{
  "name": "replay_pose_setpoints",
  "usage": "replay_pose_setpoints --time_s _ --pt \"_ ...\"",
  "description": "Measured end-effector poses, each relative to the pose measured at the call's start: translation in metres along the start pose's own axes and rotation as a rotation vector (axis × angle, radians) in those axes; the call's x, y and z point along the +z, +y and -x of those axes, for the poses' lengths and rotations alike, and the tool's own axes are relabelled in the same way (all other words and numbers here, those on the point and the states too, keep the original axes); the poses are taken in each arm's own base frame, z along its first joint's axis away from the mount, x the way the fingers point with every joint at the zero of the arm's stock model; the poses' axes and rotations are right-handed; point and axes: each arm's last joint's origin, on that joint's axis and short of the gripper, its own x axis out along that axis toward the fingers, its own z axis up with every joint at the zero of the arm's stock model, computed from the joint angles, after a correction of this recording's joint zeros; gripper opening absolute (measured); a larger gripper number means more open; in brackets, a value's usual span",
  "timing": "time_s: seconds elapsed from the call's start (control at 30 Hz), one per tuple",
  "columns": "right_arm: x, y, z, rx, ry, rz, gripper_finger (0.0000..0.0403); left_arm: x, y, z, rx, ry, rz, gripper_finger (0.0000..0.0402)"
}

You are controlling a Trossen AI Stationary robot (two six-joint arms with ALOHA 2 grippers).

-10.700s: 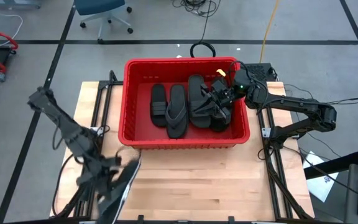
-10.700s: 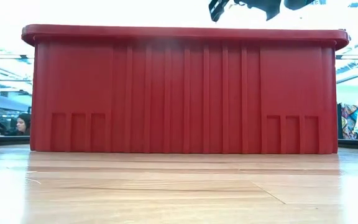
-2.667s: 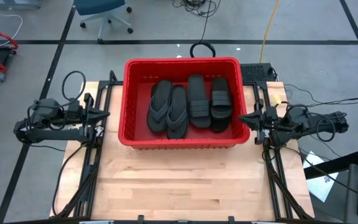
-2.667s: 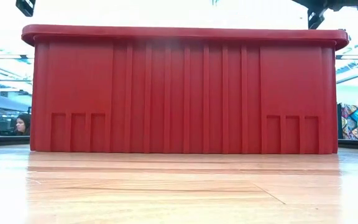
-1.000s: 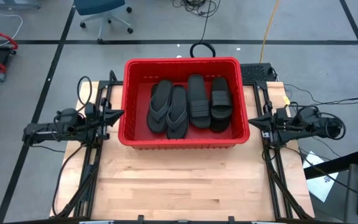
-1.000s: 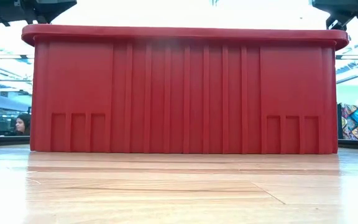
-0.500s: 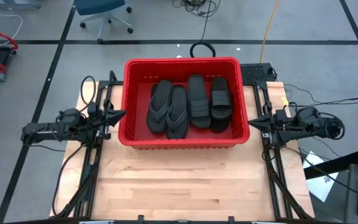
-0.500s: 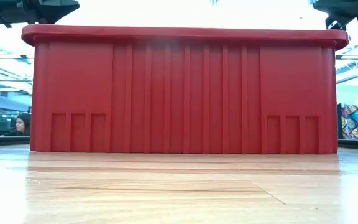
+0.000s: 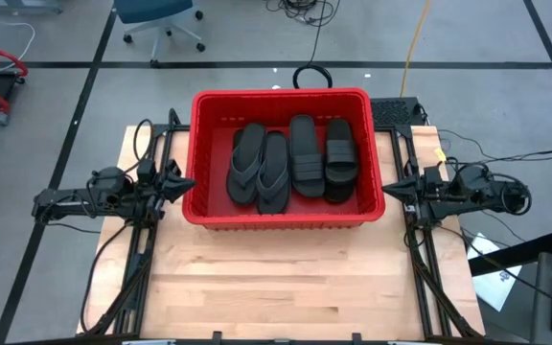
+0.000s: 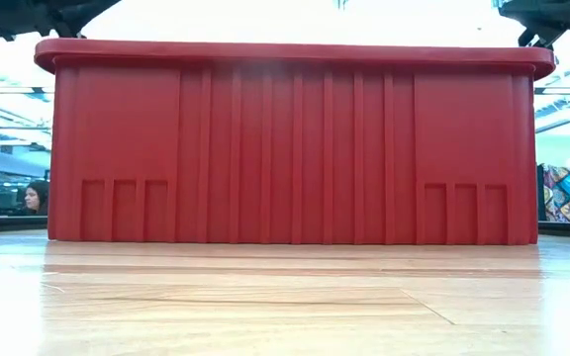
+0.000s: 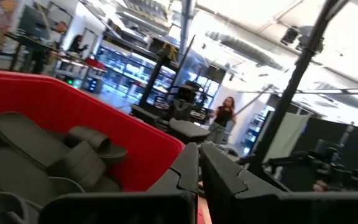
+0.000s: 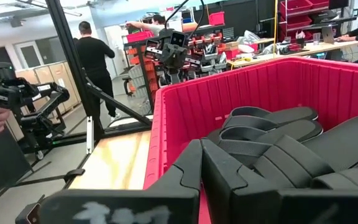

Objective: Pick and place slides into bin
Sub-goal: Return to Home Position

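At centre left, the left gripper (image 9: 178, 182) has drawn slightly back from the red bin (image 9: 276, 213), fingers together; the right gripper (image 9: 393, 188), drawn back too, is also closed. The black slides (image 9: 290, 163) lie inside; the work seems finished.

Soft, even overhead light fills the high view, shadows faint. In the low view the background blows out to white above the bin (image 10: 285, 138), and the near worktop (image 10: 265, 316) lies blurred under pale glare. The left wrist view looks hazy and backlit.
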Motion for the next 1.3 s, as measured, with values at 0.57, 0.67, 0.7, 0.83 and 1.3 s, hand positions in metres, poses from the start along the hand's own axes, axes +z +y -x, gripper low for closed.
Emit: replay_pose_setpoints --time_s 0.57,0.67,0.7,0.83,1.3 --pt "0.0 0.0 0.0 0.0 0.0 0.0 0.0 -0.0001 -0.0004 0.0 -0.013 0.005 -0.005 0.0021" --pt "0.0 0.0 0.0 -0.001 -0.001 0.0 0.0 -0.0001 -0.0004 0.0 -0.013 0.005 -0.005 0.0021" --pt "0.0 0.0 0.0 -0.001 -0.001 0.0 0.0 -0.0001 -0.0004 0.0 -0.013 0.005 -0.005 0.0021" --pt "0.0 0.0 0.0 0.0 0.0 0.0 0.0 -0.0001 -0.0004 0.0 -0.013 0.005 -0.005 0.0021" --pt "0.0 0.0 0.0 0.0 0.0 0.0 0.0 -0.0001 -0.0004 0.0 -0.012 0.005 -0.005 0.0021"
